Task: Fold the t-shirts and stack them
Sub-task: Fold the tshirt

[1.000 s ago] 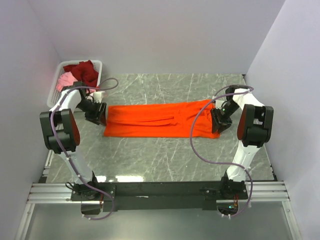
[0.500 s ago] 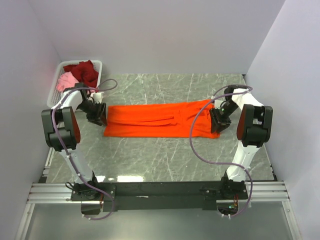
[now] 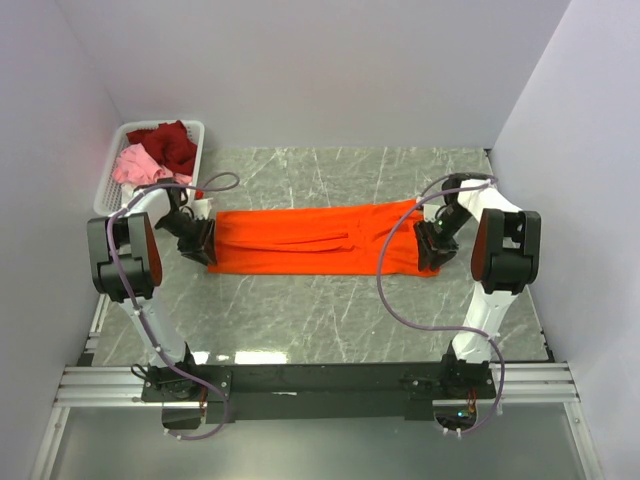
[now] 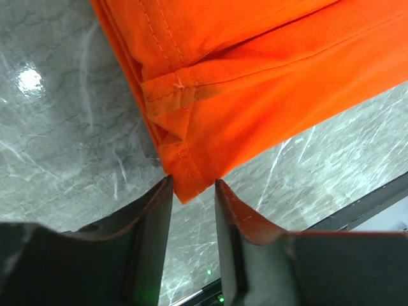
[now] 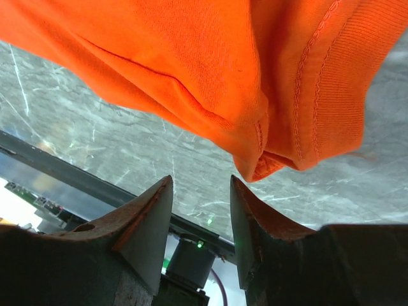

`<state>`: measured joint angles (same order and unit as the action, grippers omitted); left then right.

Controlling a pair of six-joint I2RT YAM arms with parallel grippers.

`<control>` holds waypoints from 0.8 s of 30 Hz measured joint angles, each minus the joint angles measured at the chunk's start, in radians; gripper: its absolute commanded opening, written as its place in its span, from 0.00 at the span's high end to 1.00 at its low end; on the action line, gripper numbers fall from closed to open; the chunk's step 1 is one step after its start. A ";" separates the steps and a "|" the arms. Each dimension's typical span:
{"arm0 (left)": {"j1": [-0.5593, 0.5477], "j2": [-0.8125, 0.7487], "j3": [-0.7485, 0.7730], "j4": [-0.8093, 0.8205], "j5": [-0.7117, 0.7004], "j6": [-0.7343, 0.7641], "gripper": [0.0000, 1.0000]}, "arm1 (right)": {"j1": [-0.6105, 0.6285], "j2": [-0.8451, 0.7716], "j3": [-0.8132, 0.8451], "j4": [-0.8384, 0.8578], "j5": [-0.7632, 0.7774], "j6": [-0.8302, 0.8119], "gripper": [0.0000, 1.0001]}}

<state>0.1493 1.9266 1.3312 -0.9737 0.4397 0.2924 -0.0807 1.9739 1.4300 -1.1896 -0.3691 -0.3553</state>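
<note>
The bright orange t-shirt (image 3: 320,240) lies folded into a long strip across the middle of the table. My left gripper (image 3: 200,241) is at its left end. In the left wrist view the jaws (image 4: 193,183) stand open, with the strip's hemmed near corner (image 4: 186,185) poking between the fingertips. At the strip's right end is my right gripper (image 3: 431,244), open. In the right wrist view the bunched corner (image 5: 261,167) hangs just beyond the right gripper (image 5: 201,180), above one fingertip and outside the gap.
A white slotted basket (image 3: 193,127) stands at the back left corner with a dark red t-shirt (image 3: 172,142) and a pink one (image 3: 132,165) in it. The grey marble table (image 3: 330,315) runs between side walls, and a metal rail lies along its near edge.
My left gripper has slid right and nearer onto the shirt's left corner, and its jaws have narrowed. The right gripper has edged slightly left toward the shirt's right end.
</note>
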 measured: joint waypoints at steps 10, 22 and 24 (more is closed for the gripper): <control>-0.002 0.000 0.000 0.000 0.002 -0.002 0.88 | 0.003 -0.001 0.000 0.007 0.018 0.018 0.52; -0.002 0.000 0.000 -0.001 0.008 -0.003 1.00 | 0.003 -0.064 0.006 0.073 0.091 0.044 0.50; -0.002 0.000 0.000 -0.003 0.008 -0.003 1.00 | 0.005 -0.059 0.006 0.080 0.097 0.050 0.50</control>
<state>0.1478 1.9266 1.3315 -0.9768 0.4473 0.2893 -0.0761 1.9152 1.4364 -1.1095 -0.2722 -0.3058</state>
